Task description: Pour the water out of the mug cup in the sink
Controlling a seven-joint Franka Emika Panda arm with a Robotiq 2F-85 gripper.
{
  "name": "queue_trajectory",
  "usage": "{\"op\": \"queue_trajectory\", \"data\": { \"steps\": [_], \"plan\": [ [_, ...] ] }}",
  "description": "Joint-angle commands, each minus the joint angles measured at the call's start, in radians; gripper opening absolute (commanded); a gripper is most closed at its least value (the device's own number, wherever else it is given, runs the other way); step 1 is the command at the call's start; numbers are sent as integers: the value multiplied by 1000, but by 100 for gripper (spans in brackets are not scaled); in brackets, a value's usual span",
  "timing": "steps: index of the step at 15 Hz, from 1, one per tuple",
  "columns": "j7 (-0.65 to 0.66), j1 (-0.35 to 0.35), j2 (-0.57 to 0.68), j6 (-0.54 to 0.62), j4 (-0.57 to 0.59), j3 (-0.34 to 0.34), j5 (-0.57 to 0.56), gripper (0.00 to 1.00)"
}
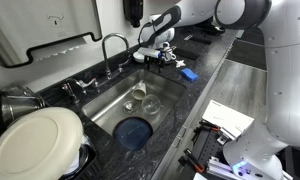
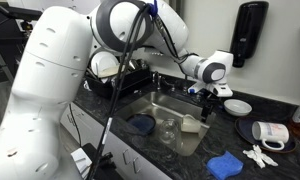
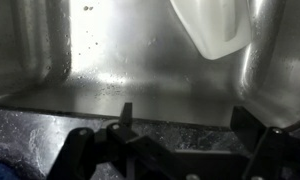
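Note:
The mug cup [image 2: 190,123], small and pale greenish, sits inside the sink [image 2: 155,100] near the end below my gripper. It also shows in an exterior view [image 1: 141,92] and at the top right of the wrist view [image 3: 210,25]. My gripper [image 2: 205,95] hovers above the sink's end rim, past the chrome faucet [image 1: 115,45], and also shows in an exterior view [image 1: 156,55]. In the wrist view the gripper [image 3: 185,115] is open and empty, with the cup ahead of the fingers and apart from them.
A clear glass [image 2: 168,127] and a dark blue round dish [image 2: 140,123] lie in the basin. A blue sponge [image 2: 225,165] and a white bowl [image 2: 237,107] are on the dark countertop. A white plate [image 1: 35,140] rests in the dish rack.

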Motion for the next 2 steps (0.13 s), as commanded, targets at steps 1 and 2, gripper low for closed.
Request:
{"op": "queue_trajectory", "data": {
  "steps": [1,2],
  "plan": [
    [-31,19,1,-56,31,-40,19,100],
    [-32,17,-1,-55,31,-43,25,100]
  ]
}}
